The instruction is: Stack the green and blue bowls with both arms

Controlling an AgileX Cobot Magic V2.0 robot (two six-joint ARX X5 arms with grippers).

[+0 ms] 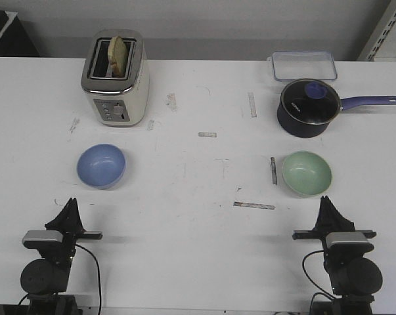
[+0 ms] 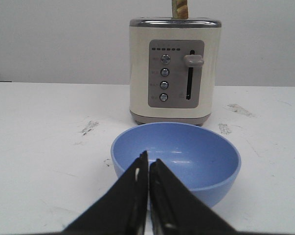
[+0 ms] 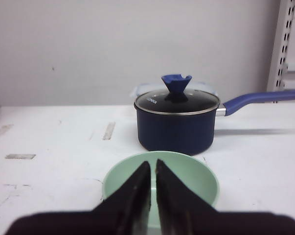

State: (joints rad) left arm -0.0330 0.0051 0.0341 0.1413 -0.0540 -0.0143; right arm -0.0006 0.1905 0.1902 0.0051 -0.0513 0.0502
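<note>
The blue bowl point(image 1: 101, 165) and the green bowl point(image 1: 307, 172) sit well apart on the white bench point(image 1: 198, 249), both upright and empty, each a little beyond its own arm. Nearest the front edge, the left pincer point(image 1: 69, 209) rests low toward the left corner, its two black fingers drawn together with only a thin slit between them, holding nothing. The right pincer point(image 1: 327, 207) stands toward the right corner, just as narrow and also free. Beyond the left pincer lies the blue bowl, apart from its tips. Beyond the right pincer lies the green bowl, likewise untouched. Farther back on the left, a cream toaster point(image 1: 115, 77) holds a slice of bread point(image 1: 119, 55). Toward the far right corner stands a navy saucepan point(image 1: 309, 106) with a glass lid, and behind it a clear container point(image 1: 303, 65) near the far edge.
</note>
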